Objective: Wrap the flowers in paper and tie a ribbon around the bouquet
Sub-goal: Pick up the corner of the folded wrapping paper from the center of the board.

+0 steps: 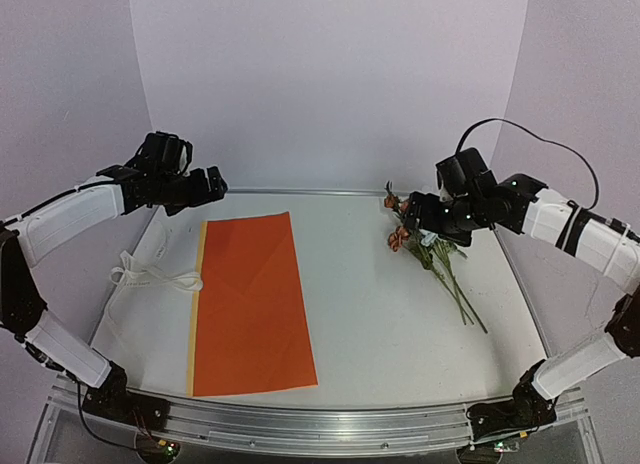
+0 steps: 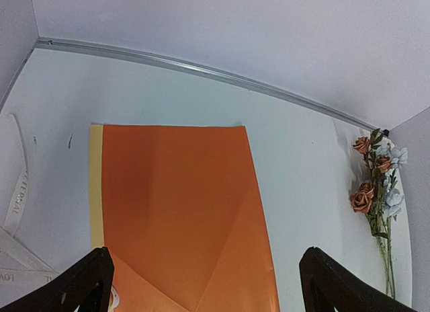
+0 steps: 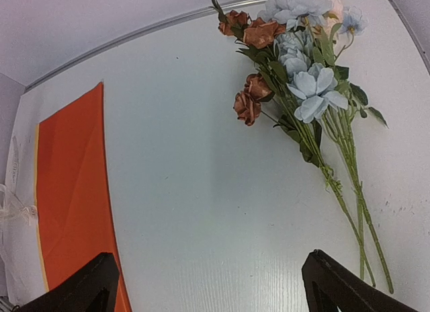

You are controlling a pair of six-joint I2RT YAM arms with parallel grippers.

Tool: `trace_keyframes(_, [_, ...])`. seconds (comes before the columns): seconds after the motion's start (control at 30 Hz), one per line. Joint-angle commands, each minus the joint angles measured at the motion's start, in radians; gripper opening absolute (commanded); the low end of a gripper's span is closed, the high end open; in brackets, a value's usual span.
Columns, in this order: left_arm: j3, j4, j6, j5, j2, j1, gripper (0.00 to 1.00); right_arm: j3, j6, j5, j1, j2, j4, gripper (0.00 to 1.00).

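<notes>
The orange paper point(image 1: 250, 304) lies flat left of centre, folded, with a yellow-tan strip along its left edge. Left of it sits the cream ribbon point(image 1: 150, 277), bunched in loops. The flowers point(image 1: 440, 264) lie loose at the back right, blossoms toward the back wall. My left gripper point(image 1: 212, 181) hovers open above the paper's far left corner. In its wrist view, the left gripper point(image 2: 205, 255) frames the paper point(image 2: 175, 204), with nothing between the fingers. My right gripper point(image 1: 405, 206) hangs open over the blossoms; in its wrist view, the right gripper point(image 3: 211, 258) holds nothing, and the flowers point(image 3: 302, 90) lie ahead. No wrapped bouquet is in view.
The white table point(image 1: 380, 314) has a metal rail along the back point(image 1: 300, 192) and another at the front point(image 1: 320, 424). White walls close in the back and both sides. The ribbon point(image 2: 17, 198) shows at the left edge of the left wrist view.
</notes>
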Motion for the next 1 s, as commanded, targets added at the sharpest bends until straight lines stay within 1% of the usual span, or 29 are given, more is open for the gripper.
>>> trace_keyframes(0.0, [0.043,-0.023,-0.038,-0.004,-0.001,0.003,1.0,0.057,0.032,-0.034,0.016,0.033,0.014,0.98])
trace_keyframes(0.1, [-0.03,-0.018,-0.096,0.021,-0.013,0.005,1.0,0.064,0.082,-0.091,0.056,0.089,0.016,0.98])
trace_keyframes(0.2, [-0.18,0.062,-0.167,0.09,-0.056,0.003,1.0,0.064,0.136,-0.142,0.12,0.16,0.039,0.98])
trace_keyframes(0.27, [-0.28,0.11,-0.219,0.13,-0.088,0.003,1.0,0.059,0.169,-0.189,0.17,0.208,0.07,0.98])
trace_keyframes(0.4, [-0.419,0.156,-0.286,0.144,-0.135,0.002,1.0,0.021,0.252,-0.291,0.236,0.292,0.174,0.98])
trace_keyframes(0.5, [-0.489,0.155,-0.307,0.13,-0.166,0.0,1.0,0.008,0.287,-0.328,0.271,0.338,0.219,0.96])
trace_keyframes(0.67, [-0.575,0.164,-0.34,0.142,-0.198,-0.002,1.0,-0.046,0.351,-0.379,0.309,0.369,0.319,0.91])
trace_keyframes(0.97, [-0.674,0.19,-0.398,0.128,-0.212,-0.019,1.0,-0.082,0.369,-0.385,0.342,0.416,0.36,0.85])
